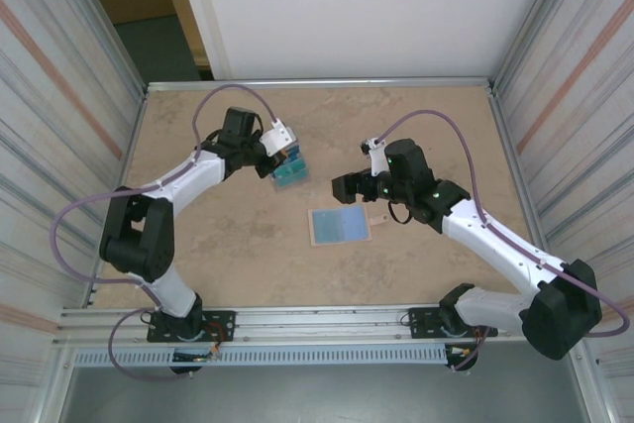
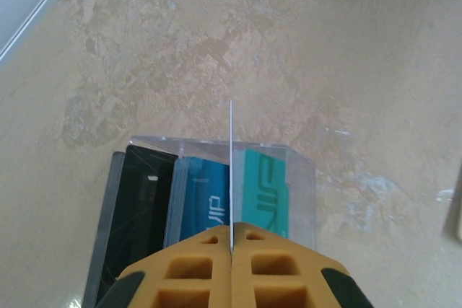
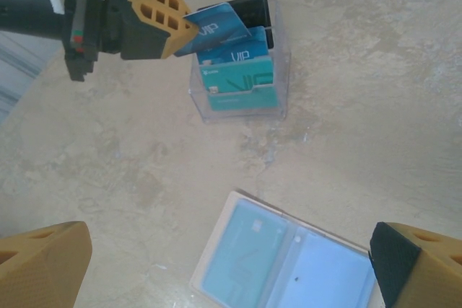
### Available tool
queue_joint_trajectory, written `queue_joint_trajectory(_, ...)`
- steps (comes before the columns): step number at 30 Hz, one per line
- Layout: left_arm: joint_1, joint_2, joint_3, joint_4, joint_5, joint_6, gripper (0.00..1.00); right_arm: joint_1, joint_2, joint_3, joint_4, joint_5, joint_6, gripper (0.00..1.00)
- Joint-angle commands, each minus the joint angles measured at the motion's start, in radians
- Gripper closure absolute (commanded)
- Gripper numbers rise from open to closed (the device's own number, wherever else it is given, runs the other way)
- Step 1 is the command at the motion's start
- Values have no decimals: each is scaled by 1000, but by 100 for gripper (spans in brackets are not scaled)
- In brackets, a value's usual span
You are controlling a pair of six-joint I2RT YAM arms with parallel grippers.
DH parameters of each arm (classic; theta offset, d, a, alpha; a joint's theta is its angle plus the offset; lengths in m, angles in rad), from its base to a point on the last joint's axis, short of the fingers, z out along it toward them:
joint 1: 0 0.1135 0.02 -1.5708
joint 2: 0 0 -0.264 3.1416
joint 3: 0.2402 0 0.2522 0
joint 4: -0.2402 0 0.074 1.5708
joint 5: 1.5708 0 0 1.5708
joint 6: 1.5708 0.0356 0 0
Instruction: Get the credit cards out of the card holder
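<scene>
Currently one thin blue plastic credit card (image 3: pixel 220 25) marked VIP is pinched by one end in the left jaws, whose yellow-orange ribbed fingers (image 3: pixel 155 16) are closed flat against it. The left wrist view shows that card edge-on as a thin upright line between the shut fingers. Its free end slants down over a small clear plastic box (image 3: pixel 278 48); whether it touches the box I cannot tell.

Other cards stand side by side in that box: a teal-green card (image 2: pixel 263 192), a second blue card (image 2: pixel 206 200) and a black card (image 2: pixel 137 207).

The flat beige folding card holder (image 1: pixel 340 227) lies opened out on the surface, nearer the arm bases than the box and apart from it, pale blue inner faces up. A pale teal rectangle (image 3: pixel 245 250) that looks like a card shows through one of its pockets; the other pocket looks plain blue. A small tan strap tab (image 1: pixel 377 217) sticks out from the holder's right edge.

The right jaws stand wide open and hold nothing. In the right wrist view their yellow-orange finger (image 3: pixel 40 265) and black-and-yellow finger (image 3: pixel 419 265) sit at either side of the opened holder, above it.

Everything rests on a mottled beige stone-look surface (image 1: pixel 218 245), with ribbed metal walls (image 1: pixel 59 96) at both sides.
</scene>
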Motion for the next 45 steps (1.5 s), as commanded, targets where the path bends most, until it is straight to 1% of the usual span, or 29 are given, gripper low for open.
queue_joint_trajectory(1,15,39,52,19,37,38,100,-7,10,32,-14,24,28,1)
queue_joint_trajectory(7,19,87,75,-10,27,57,100,-9,12,33,-18,23,32,1)
queue_joint_trajectory(13,24,102,63,-12,-10,73,100,-8,22,36,-21,17,34,1)
queue_joint_trajectory(30,27,151,93,-70,-42,112,100,-8,42,36,-16,1,46,1)
queue_joint_trajectory(36,28,147,97,-75,-49,102,88,-8,55,42,-14,-10,48,1)
queue_joint_trajectory(45,27,125,111,-94,-52,93,86,-6,61,45,-16,-5,48,1)
